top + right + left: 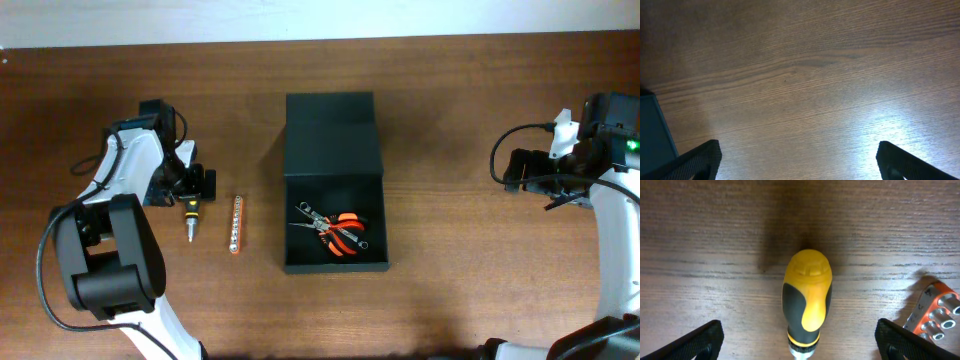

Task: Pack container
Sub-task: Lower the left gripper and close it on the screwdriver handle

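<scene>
The container [333, 150] is a dark square box at the table's middle with its flap lid folded open to the far side. Orange-handled pliers [338, 232] lie inside it. A yellow-and-black screwdriver [190, 214] lies on the table to the left, and it fills the middle of the left wrist view [806, 300]. My left gripper [183, 184] is open, its fingers [800, 340] wide apart on either side of the screwdriver handle, not touching it. An orange bit holder [235, 225] lies right of the screwdriver. My right gripper [528, 170] is open and empty over bare table [800, 160].
The bit holder's end shows at the right edge of the left wrist view [935, 315]. A corner of the container shows at the left edge of the right wrist view [652, 135]. The table's far edge [320, 40] meets a white wall.
</scene>
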`<state>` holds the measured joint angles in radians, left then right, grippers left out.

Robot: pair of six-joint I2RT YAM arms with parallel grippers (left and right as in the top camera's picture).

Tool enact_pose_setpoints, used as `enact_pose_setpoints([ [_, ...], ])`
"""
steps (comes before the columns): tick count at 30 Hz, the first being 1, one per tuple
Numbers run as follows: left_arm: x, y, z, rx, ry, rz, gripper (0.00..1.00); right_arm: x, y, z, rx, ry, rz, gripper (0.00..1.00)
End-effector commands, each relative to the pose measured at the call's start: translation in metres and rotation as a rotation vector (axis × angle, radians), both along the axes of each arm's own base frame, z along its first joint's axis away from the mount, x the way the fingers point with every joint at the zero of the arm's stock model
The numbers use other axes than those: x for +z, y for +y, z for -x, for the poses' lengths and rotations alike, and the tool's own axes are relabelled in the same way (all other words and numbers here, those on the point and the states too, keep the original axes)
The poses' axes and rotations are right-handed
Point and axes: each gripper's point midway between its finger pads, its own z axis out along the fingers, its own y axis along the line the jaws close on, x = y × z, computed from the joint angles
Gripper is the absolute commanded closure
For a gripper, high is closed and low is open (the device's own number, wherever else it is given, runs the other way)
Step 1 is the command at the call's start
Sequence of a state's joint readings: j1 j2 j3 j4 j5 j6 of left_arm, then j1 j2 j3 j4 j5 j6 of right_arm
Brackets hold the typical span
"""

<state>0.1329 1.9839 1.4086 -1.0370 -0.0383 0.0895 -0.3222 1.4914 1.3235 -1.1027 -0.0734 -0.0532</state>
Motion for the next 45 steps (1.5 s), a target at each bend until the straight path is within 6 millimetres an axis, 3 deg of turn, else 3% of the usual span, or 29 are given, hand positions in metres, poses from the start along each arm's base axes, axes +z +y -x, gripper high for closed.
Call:
enact_pose_setpoints([
  [1, -0.001, 0.003, -0.006, -0.041, -0.009, 0.001, 0.01, 0.000, 0.000, 0.001, -0.004, -0.004, -0.008, 0.01],
  [27, -0.002, 0.005, -0.012, -0.055, -0.032, -0.010, 0.01, 0.000, 0.000, 0.001, -0.004, -0.004, -0.008, 0.01],
  [35, -0.019, 0.003, -0.007, -0.054, 0.016, 0.007, 0.01, 0.000, 0.000, 0.001, -0.004, -0.004, -0.008, 0.01],
  [45, -0.020, -0.002, -0.014, -0.053, -0.013, 0.036, 0.01, 0.000, 0.000, 0.001, -0.004, -0.004, -0.008, 0.01],
])
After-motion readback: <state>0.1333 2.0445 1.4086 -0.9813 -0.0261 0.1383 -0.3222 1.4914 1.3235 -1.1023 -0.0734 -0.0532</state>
